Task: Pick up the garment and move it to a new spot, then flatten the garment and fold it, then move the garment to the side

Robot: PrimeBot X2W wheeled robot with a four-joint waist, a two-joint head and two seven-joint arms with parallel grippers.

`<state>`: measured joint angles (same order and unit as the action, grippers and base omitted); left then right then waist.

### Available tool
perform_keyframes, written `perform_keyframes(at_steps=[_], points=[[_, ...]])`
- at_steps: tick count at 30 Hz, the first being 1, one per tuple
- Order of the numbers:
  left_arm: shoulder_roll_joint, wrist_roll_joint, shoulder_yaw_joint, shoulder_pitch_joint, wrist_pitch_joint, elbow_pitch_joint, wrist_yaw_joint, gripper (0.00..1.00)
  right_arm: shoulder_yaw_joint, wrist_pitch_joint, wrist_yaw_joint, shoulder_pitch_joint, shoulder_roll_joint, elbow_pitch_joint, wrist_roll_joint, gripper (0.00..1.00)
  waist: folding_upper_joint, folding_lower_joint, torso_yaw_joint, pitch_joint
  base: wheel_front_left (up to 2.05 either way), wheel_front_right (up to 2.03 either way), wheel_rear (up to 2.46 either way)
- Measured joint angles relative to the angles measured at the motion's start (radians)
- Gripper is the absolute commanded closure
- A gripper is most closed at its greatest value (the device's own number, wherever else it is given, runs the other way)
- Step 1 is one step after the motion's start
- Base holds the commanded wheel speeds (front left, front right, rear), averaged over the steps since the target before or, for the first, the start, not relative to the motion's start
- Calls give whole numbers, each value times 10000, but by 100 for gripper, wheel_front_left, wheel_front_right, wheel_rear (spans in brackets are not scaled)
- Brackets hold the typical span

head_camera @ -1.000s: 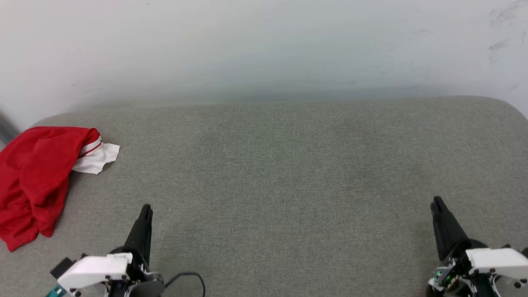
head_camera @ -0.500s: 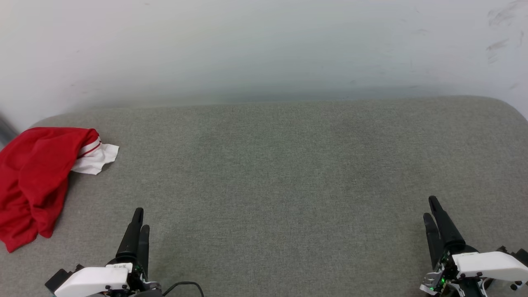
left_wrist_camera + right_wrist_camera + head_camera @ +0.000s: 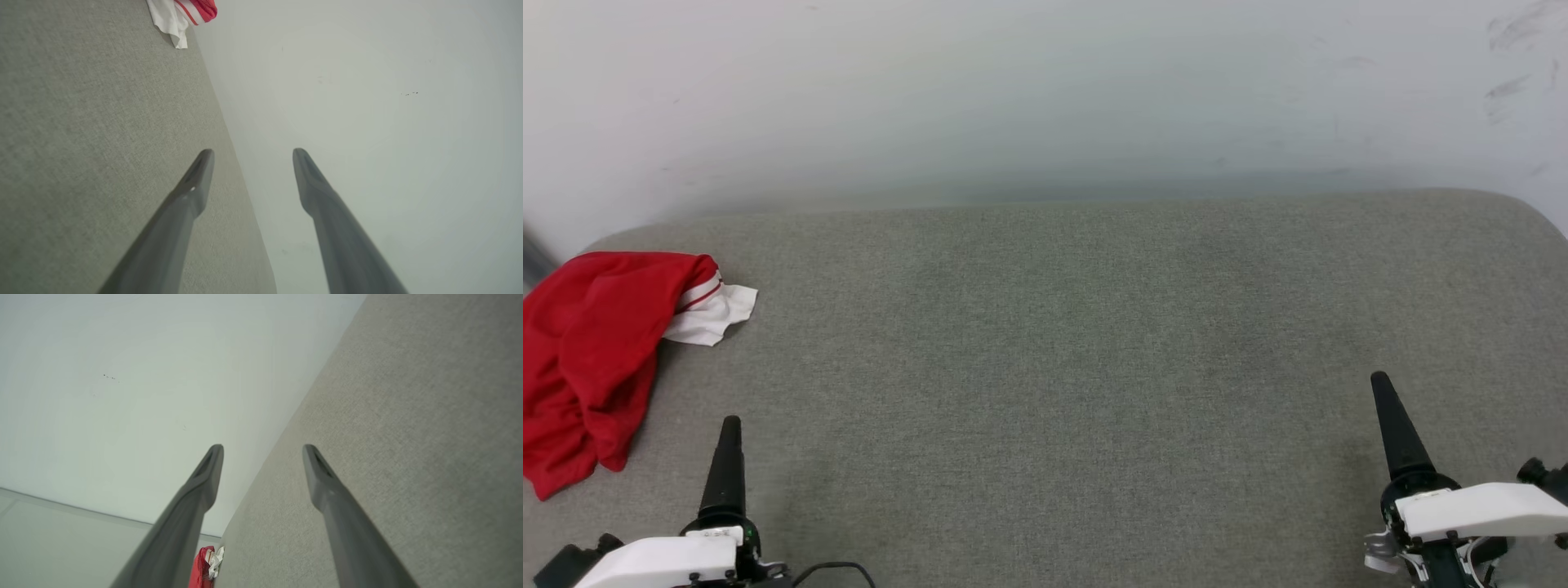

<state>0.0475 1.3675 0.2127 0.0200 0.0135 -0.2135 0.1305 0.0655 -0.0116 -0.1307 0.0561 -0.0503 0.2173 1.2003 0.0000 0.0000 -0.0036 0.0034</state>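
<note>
1. The garment (image 3: 588, 359) is seen at 9 o'clock in the head view. It is bunched in a red heap at the left edge of the grey fabric-covered tabletop (image 3: 1062, 343). One white sleeve pokes out toward 3 o'clock, and part of the heap is cut off by the picture's edge.
2. The left end effector (image 3: 730, 426) is found at 7 o'clock, near the heap but apart from it. In the left wrist view its two fingers are spread wide, and nothing is held between them.
3. The right end effector (image 3: 1380, 382) is found at 4 o'clock, well apart from the garment. In the right wrist view its fingers are likewise spread wide, and nothing is gripped.
4. The first step, picking up the garment, is judged to be in hand but not yet begun, since no cloth is touched.
5. For the next move, the left end effector would need to be carried toward 9 o'clock, lowered onto the heap and closed on a firm fold. Because the cloth is crumpled, a pinch on a single loose layer could let the rest drag. The bare middle of the tabletop is judged a fitting new spot.
6. The things are counted as one garment, two end effectors, one tabletop and one pale wall (image 3: 1045, 98) behind it.
</note>
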Motion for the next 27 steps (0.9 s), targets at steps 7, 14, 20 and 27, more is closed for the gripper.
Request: perform_keyframes(at_steps=[7, 14, 20, 27], points=[[-6, -1210, 602, 4, 261, 500, 0, 0, -230, -249, 0, 27, 0, -698, -2562, 0, 0, 0, 4, 19, 0, 0, 0], [0, -3106, 625, -1, 497, 1616, -211, 0, -546, -510, 0, 70, 0, -1480, -4968, 0, 0, 0, 2, 57, 0, 0, 0], [0, -4970, -199, -291, 694, 2606, -744, 0, -838, -690, 0, 74, -6, -1873, -6552, 0, 0, 0, 0, 95, 0, 0, 0], [6, -7231, -1486, -580, 899, 3120, -1189, 0, -957, -922, 0, 60, -6, -2027, -7942, 0, 0, 0, -16, 110, 0, 0, 0]])
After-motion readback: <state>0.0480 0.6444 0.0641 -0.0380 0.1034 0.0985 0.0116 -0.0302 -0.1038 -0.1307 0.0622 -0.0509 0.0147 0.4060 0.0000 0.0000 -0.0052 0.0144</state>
